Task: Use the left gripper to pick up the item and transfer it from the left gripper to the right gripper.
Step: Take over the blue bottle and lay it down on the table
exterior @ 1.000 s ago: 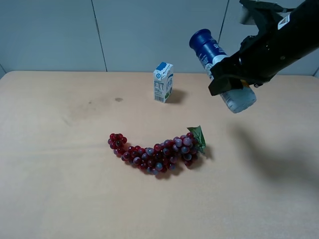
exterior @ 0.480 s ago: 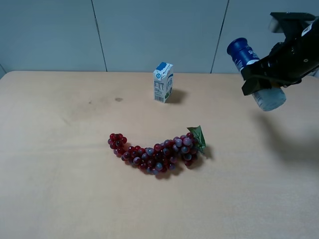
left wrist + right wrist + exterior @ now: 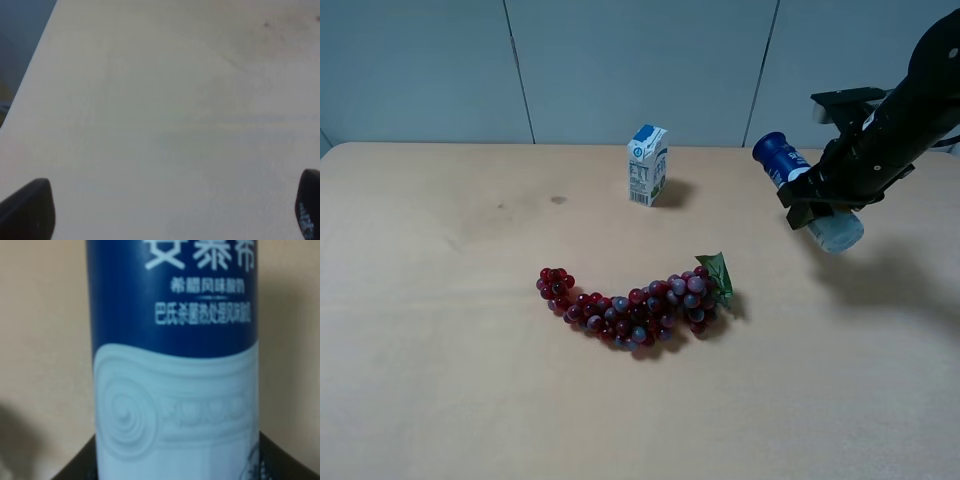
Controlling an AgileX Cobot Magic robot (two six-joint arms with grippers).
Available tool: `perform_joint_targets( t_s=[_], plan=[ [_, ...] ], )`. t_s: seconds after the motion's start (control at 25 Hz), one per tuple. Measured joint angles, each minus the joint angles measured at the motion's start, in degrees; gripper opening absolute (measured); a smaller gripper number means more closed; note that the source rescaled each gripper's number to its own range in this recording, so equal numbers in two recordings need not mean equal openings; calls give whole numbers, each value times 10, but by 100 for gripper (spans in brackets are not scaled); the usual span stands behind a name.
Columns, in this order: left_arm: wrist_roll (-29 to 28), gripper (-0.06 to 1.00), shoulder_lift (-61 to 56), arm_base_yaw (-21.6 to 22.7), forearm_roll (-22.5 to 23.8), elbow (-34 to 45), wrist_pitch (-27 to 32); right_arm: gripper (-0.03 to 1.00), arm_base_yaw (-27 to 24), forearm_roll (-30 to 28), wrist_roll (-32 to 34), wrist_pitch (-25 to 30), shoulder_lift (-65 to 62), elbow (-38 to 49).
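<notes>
The item (image 3: 780,158), a slim bottle with a dark blue cap and white lower part, hangs tilted over the right side of the table. My right gripper (image 3: 817,204) is shut on its middle, cap pointing up and left. The right wrist view is filled by the item (image 3: 175,340), its blue label above the white part, with dark fingers (image 3: 75,471) at its base. My left gripper (image 3: 170,215) does not show in the exterior view. In its own wrist view its two black fingertips (image 3: 30,207) stand wide apart over bare table, holding nothing.
A small white-and-blue carton (image 3: 648,165) stands upright at the back middle of the tan table (image 3: 440,380). A red-purple grape bunch (image 3: 635,305) with a green leaf lies in the middle. A grey panelled wall runs behind the table.
The right arm carried the bottle to the right, then lower and slightly back left, closer to the table. Carton and grapes have not moved.
</notes>
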Motion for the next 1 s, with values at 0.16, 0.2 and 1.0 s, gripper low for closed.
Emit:
perform_joint_targets(
  t_s=[0.16,0.2,1.0],
  plan=[
    [0,91,0,0,0,0,0,0,0,-10,0,-22,28,0],
    [0,91,0,0,0,0,0,0,0,-10,0,-27,34,0],
    [0,91,0,0,1,0,0,0,0,-31,0,-104,126,0]
  ],
)
